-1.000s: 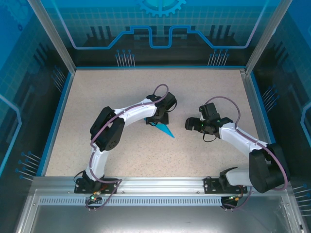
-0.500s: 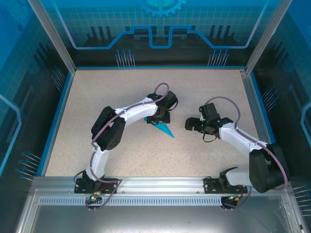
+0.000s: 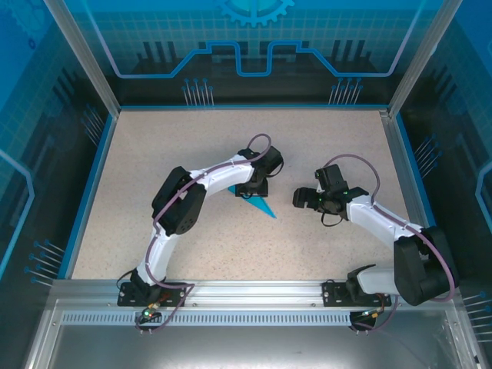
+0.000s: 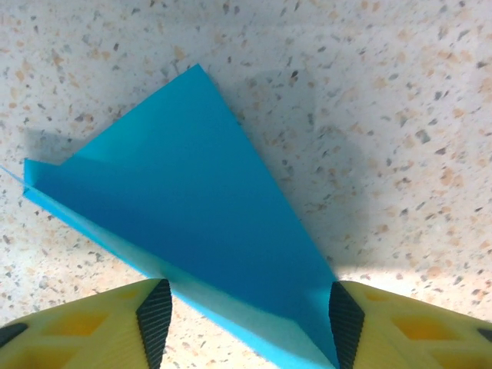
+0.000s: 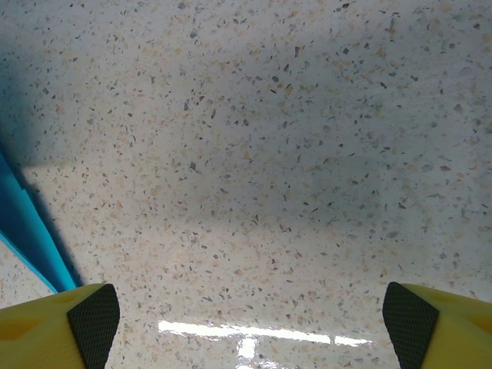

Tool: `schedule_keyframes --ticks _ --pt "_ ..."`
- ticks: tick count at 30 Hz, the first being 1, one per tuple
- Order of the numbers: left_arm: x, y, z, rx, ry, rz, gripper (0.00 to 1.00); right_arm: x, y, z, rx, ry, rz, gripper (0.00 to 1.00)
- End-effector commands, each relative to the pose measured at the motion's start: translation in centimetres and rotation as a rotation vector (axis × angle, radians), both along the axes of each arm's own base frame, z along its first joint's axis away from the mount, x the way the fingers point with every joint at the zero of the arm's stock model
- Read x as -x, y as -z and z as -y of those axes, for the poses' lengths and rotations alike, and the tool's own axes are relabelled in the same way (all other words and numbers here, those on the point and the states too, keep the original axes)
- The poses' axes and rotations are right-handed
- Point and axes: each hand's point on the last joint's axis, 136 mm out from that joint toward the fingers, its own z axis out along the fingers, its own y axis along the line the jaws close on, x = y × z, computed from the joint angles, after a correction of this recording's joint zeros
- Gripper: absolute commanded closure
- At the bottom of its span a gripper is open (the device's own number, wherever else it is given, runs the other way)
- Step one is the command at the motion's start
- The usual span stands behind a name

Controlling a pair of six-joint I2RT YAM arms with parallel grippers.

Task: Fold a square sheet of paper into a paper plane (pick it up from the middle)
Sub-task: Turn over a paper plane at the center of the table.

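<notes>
The folded paper plane [image 3: 260, 204] [image 4: 192, 231] lies flat mid-table [image 3: 177, 146], well apart from every edge. The left gripper [image 3: 254, 187] [image 4: 250, 307] straddles it, jaws parted, pads [image 4: 156, 314] at the paper's edges. Just right of it, the right gripper [image 3: 302, 197] [image 5: 250, 315] hangs wide open over speckled tabletop, with room all round to the blue rim [image 3: 94, 177].

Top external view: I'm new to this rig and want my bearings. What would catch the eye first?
The bright cyan-blue folded paper, a pointed dart shape, lies mid-table on the speckled beige tabletop. The left gripper hangs right over it, jaws astride it in the left wrist view, while the right gripper hovers open beside it.
</notes>
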Motion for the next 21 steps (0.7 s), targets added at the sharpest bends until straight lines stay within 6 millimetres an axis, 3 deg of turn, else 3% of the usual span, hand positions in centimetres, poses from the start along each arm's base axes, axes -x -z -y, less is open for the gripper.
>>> schedule_keyframes --ticks 1,21 --pt "0.34 -2.20 -0.33 0.010 -0.018 0.042 0.43 -0.02 0.31 0.54 0.003 0.015 -0.012 0.07" --pt "1.26 -2.76 -0.58 0.070 -0.058 0.057 0.77 -0.03 0.60 0.45 0.005 0.015 -0.029 0.08"
